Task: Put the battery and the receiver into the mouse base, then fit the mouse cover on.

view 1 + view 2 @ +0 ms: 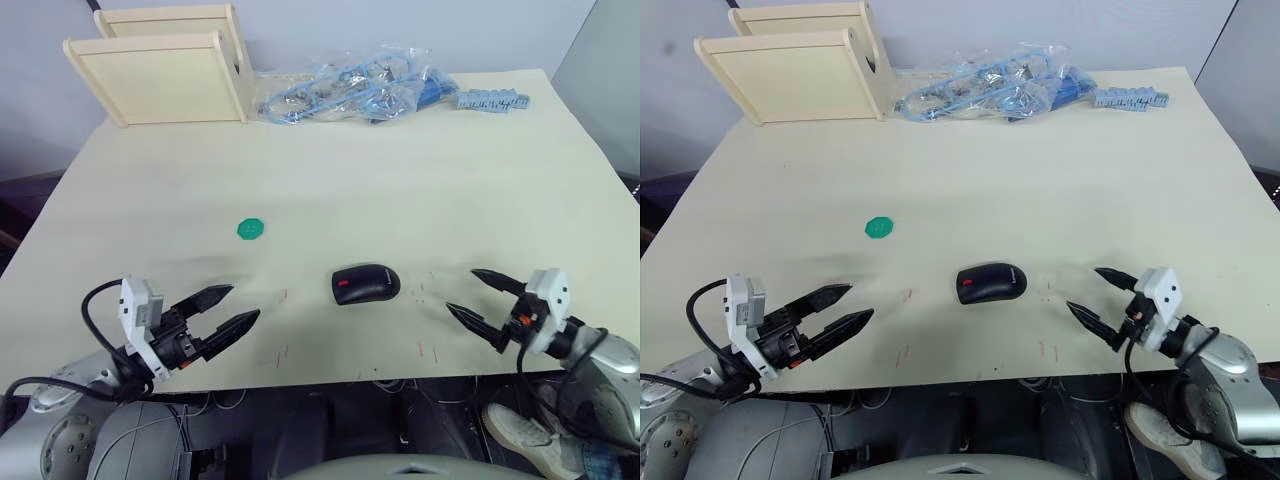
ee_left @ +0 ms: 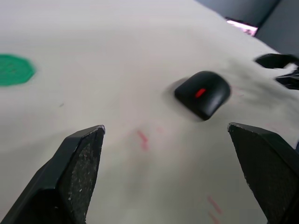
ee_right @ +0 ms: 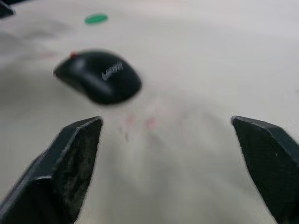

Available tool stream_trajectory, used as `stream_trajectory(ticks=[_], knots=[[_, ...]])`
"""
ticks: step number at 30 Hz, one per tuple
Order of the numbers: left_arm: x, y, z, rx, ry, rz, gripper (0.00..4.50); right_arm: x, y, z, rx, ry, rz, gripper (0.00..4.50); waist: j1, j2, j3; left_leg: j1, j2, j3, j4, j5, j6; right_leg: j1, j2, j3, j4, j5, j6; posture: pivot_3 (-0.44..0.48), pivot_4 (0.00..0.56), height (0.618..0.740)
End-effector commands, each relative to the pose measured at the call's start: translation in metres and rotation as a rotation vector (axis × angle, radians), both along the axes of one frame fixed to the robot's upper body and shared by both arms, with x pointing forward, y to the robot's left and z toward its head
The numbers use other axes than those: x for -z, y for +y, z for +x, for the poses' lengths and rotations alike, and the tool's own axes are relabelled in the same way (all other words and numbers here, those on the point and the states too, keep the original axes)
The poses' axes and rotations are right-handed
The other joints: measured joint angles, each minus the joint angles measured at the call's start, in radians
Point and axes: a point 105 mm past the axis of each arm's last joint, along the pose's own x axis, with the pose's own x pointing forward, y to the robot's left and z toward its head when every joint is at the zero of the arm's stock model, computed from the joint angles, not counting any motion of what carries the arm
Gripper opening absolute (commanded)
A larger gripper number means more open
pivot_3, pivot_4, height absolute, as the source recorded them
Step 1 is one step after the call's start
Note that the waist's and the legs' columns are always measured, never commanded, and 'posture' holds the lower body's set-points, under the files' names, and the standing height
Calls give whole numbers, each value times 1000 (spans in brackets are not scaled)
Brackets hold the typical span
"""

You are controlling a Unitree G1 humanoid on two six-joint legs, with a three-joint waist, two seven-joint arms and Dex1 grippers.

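Pale cream table (image 1: 400, 170) under a grey wall, with wooden racks (image 1: 160, 75) and a bag of blue parts (image 1: 350, 90) along the far edge. Near the front edge, midway between the two arms, sits the mouse: cover (image 1: 366, 283) lying on the base, red wheel (image 2: 200, 92) showing at one end, white lettering (image 3: 112, 71) at the other. Green disc (image 1: 251, 229) well apart, towards the left. Left gripper (image 1: 243, 303) spread wide and empty, low over the table, pointing at the mouse. Right gripper (image 1: 462, 290) likewise wide and empty on the other side.

Looks like the last step, seating the cover. Cannot tell what lies beneath it, nor whether the seam is fully shut all round. To finish well: steady the base from one side, press down lightly on the cover's rear with the other, keep clear of the wheel, and avoid pushing sideways, since the mouse would probably slide on this smooth top.
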Motion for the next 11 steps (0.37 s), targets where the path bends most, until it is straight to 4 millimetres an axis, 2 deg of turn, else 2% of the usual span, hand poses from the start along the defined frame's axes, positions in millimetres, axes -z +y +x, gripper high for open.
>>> stream_trajectory(ticks=[1, 5, 11], knots=[[1, 9, -7, -52, -7, 46, 4500, -11, -23, -12, 45, -40, -30, 4480, 3, 0, 0, 0, 0, 0, 0, 0, 0, 0, 0, 0, 0, 0, 0, 0, 150, 740], [9, 15, -15, -98, 13, 67, 4500, -8, -43, -21, 101, -26, -42, 4480, 8, -1, 0, 0, 0, 2, 0, 0, 0, 0, 0, 1, -1, -1, -1, 0, 150, 740], [11, 15, -17, -113, 20, 70, 4500, -6, -50, -26, 113, -20, -43, 4480, 15, -1, 0, 0, 1, 7, 0, 0, 0, 0, 0, 1, -1, -2, -3, 0, 150, 740]])
